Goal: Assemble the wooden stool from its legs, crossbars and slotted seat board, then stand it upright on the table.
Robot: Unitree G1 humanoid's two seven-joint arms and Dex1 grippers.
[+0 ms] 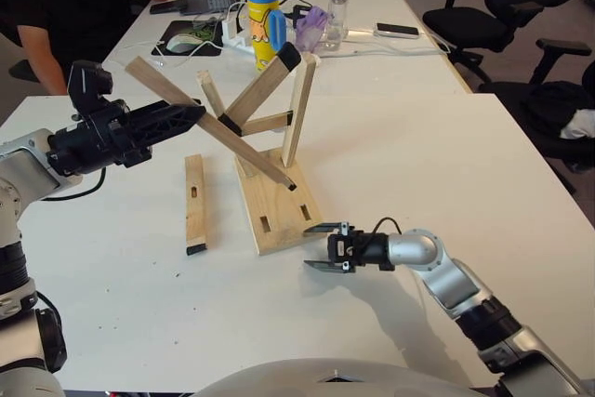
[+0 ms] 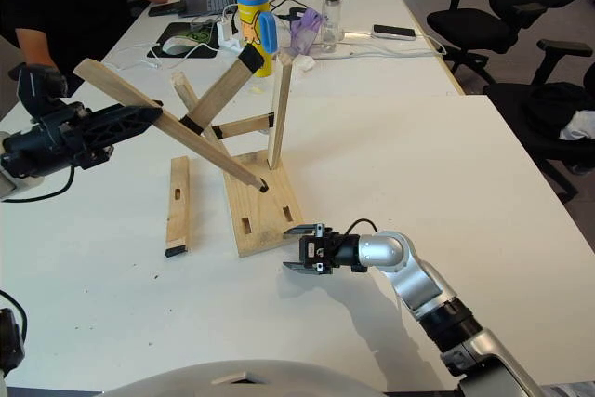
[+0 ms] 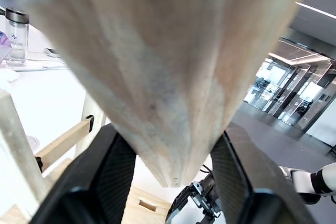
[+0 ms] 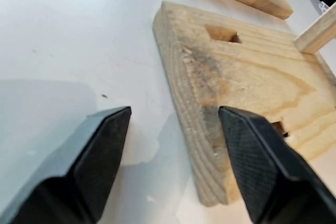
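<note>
Lying flat on the white table (image 1: 446, 183), the slotted seat board (image 1: 279, 220) is seen with open slots near its front edge. One leg (image 1: 299, 109) is stood upright at the board's far right corner. A black-tipped crossbar (image 1: 265, 86) is held up in the air on a second leg, and another crossbar (image 1: 268, 122) runs sideways from the upright leg lower down.

The second leg (image 1: 246, 151) is held slanted by the left gripper (image 1: 186, 116), whose jaws are closed on it near its middle. In the left wrist view the wood is seen clamped between the black fingers (image 3: 105, 177). Its black lower end is held in the air above the board, and its upper end is raised toward the robot's left.

A loose leg (image 1: 194, 202) is laid flat on the table just beside the board's left edge.

The right gripper (image 1: 311, 248) is positioned low over the table at the board's near right corner, its jaws spread wide and nothing gripped.

Farther back, a yellow and blue cup (image 1: 265, 30), a bottle (image 1: 337, 11) and a phone (image 1: 398, 30) are set on the next table.
</note>
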